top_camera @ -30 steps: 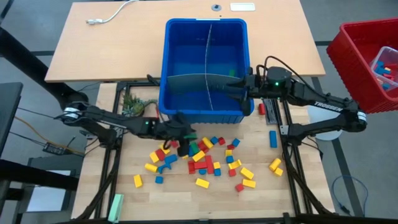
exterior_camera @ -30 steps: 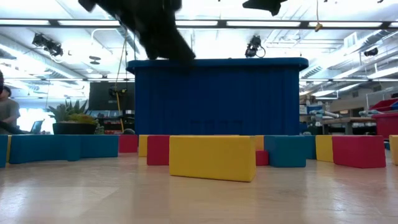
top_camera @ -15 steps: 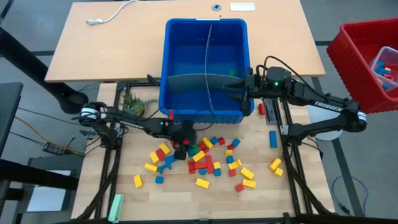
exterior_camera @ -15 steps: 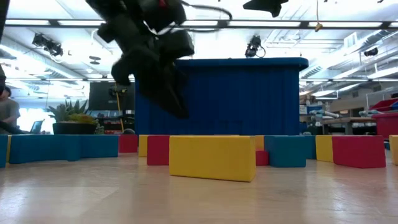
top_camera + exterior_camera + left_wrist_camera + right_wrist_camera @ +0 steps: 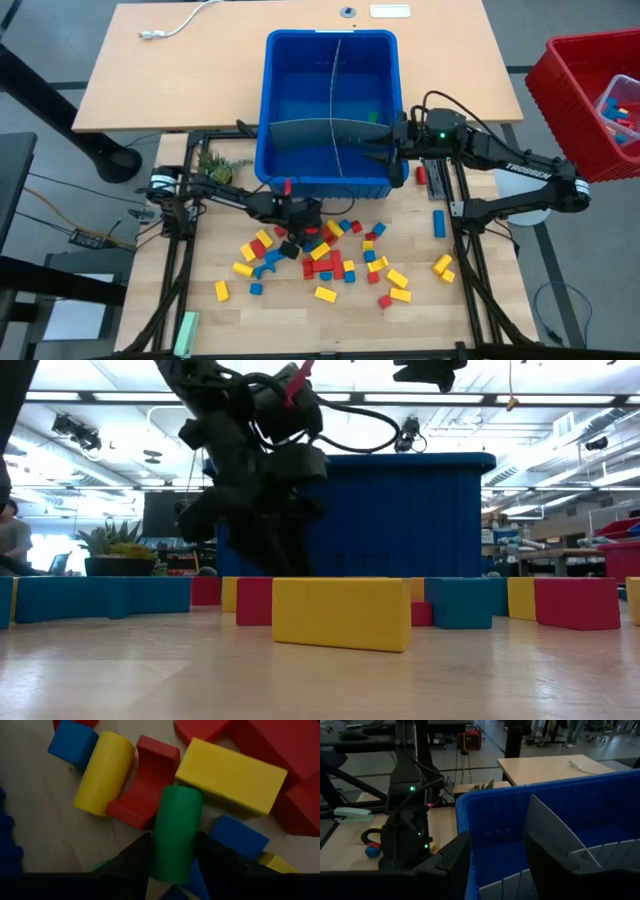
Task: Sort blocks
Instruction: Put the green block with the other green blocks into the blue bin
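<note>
Many red, yellow, green and blue blocks (image 5: 330, 262) lie scattered on the wooden table in front of the blue bin (image 5: 275, 100). My left gripper (image 5: 300, 238) is low over the pile's left part, open. Its fingers stand on either side of a green cylinder block (image 5: 175, 827) that lies on the table against a red arch block (image 5: 145, 790). My right gripper (image 5: 385, 145) hangs open over the bin's right side, with nothing between its fingers (image 5: 452, 862). A green block (image 5: 372, 117) lies inside the bin. My left gripper's fingers (image 5: 132, 857) come down slanting from above and run along the green cylinder's two long sides (image 5: 162, 845). The cylinder lies flat on the table. I cannot tell whether the fingers touch it.
Grey divider panels (image 5: 320, 128) split the bin. A red crate (image 5: 575, 90) stands off the table's right edge and a small plant (image 5: 215, 165) left of the bin. A pale green bar (image 5: 186, 333) lies at the near left. Loose blocks reach to the right (image 5: 440, 265).
My left gripper has come down from above the bin's rim to the pile, moving almost straight down and rolling about its own axis, so that its fingers now stand around the green cylinder.
</note>
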Tool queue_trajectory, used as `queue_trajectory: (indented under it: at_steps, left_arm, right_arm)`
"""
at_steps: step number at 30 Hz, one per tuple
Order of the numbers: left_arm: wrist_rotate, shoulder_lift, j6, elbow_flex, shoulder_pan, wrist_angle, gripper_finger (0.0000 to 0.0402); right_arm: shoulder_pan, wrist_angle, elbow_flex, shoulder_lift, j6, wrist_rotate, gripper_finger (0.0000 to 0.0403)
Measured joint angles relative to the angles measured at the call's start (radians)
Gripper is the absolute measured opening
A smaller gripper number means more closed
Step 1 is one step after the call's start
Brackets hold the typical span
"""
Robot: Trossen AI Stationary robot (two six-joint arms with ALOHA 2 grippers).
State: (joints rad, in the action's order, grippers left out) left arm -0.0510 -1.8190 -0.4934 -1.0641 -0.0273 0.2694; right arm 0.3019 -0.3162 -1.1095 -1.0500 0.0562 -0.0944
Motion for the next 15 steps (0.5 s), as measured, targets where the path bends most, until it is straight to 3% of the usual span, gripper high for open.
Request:
queue_trajectory:
  at_steps: [15]
  left_arm:
    - [-0.004,-0.064,0.013,-0.003,0.001,-0.109,0.0161]
  right_arm:
    - [0.000,-0.003,0.000,0.000,-0.013,-0.004,0.0166]
